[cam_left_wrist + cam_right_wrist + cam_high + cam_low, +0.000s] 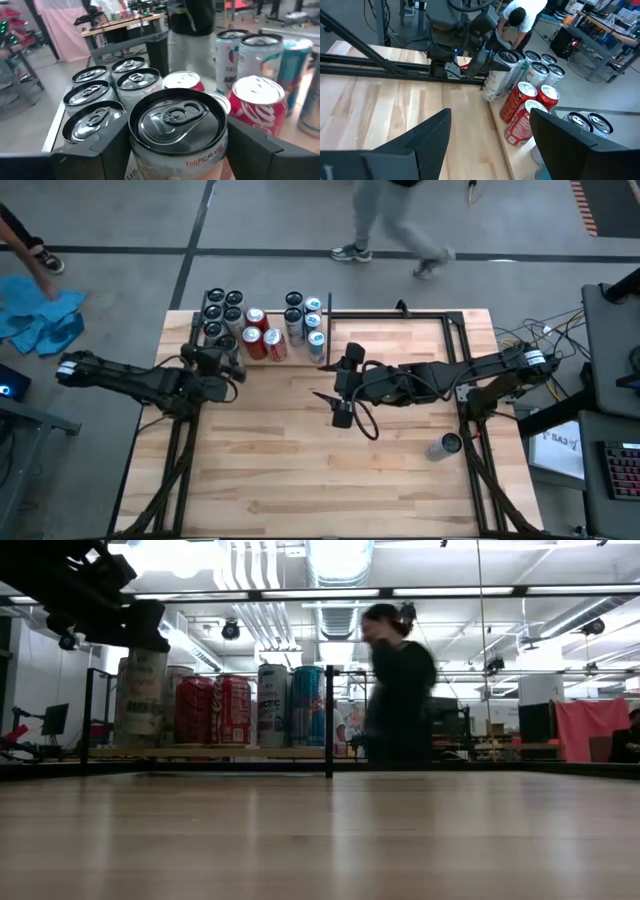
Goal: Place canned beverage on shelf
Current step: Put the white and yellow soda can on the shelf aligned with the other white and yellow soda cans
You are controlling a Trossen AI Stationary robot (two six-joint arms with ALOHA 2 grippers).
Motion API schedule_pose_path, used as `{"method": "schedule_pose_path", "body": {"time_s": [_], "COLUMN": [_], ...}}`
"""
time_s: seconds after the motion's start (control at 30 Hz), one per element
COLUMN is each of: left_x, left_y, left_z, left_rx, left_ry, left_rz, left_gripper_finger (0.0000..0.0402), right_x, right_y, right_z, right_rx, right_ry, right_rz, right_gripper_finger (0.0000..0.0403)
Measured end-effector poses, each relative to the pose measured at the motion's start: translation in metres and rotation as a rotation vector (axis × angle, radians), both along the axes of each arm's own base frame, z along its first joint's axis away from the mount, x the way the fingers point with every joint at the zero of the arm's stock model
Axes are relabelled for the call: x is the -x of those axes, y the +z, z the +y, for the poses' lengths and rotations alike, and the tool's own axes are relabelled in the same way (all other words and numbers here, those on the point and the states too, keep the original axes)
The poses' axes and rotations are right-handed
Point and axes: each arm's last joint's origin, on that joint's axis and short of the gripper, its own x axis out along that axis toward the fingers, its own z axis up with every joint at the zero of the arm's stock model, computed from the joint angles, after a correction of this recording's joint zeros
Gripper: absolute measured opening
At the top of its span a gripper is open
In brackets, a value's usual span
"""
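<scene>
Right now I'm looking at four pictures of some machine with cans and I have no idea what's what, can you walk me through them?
It is a robot with two dark arms at a wooden table, each ending in a two-finger gripper. One picture looks straight down from above, one looks level across the tabletop, and two come from cameras on the arms' wrists. At the table's far edge is a low plywood shelf crowded with upright drink cans. The left gripper is shut on a pale can, holding it at the shelf beside the others. The right gripper hangs open and empty over the middle of the table. One more can stands upright near the right edge. A person walks past behind.
</scene>
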Motion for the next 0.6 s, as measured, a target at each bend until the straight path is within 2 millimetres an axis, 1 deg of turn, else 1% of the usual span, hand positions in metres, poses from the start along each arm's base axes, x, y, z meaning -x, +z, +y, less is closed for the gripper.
{"method": "schedule_pose_path", "body": {"time_s": [0.33,0.6], "left_x": [-0.011,-0.018], "left_y": [-0.003,-0.009], "left_z": [0.006,0.015], "left_rx": [0.014,0.014], "left_ry": [0.067,0.129], "left_rz": [-0.060,-0.019], "left_gripper_finger": [0.0249,0.0249], "right_x": [0.000,0.000], "right_y": [0.000,0.000], "right_z": [0.000,0.000], "right_rx": [0.005,0.005], "right_ry": [0.002,0.002], "right_rz": [0.001,0.004], "right_gripper_finger": [0.0260,0.0260]}}
